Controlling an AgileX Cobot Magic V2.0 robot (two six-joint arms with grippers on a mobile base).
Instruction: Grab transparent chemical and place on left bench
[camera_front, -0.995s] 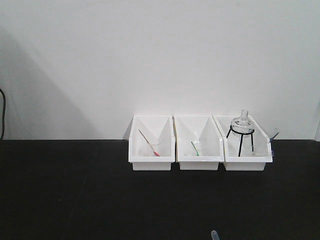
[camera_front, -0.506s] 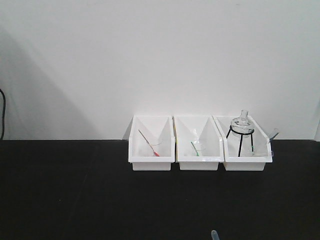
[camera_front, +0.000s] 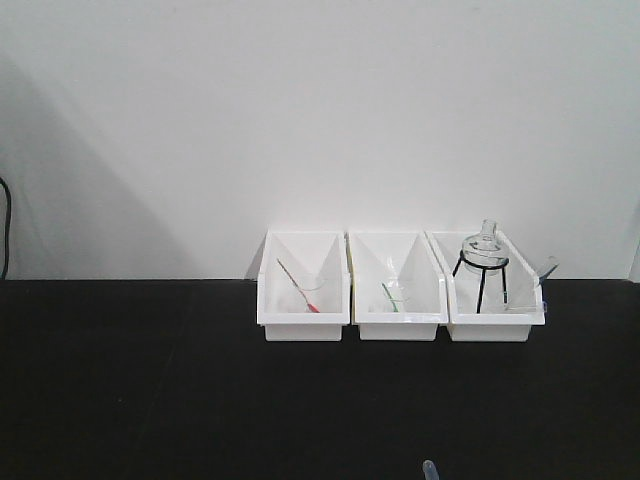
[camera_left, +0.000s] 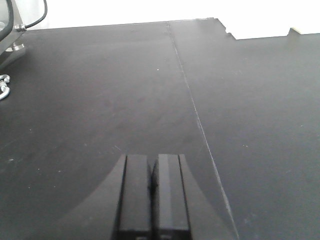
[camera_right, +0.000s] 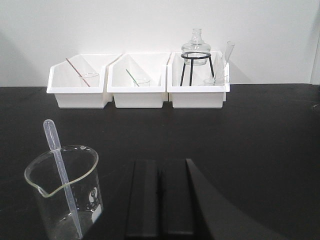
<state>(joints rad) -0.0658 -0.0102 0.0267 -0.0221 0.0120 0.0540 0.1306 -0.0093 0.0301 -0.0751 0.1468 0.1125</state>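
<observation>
Fingers on both grippers, left (camera_left: 153, 192) and right (camera_right: 161, 197), are pressed together, holding nothing. One clear beaker (camera_right: 65, 192) with one pipette (camera_right: 61, 172) stands on the black desk (camera_right: 250, 135), just left of the right gripper. Three white bins (camera_right: 141, 80) line the far wall.

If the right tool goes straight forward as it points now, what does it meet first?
Probably the middle white plastic bin, perhaps the right white bin; bare black worktop lies before them. The clear glass beaker sits off to the left.
</observation>
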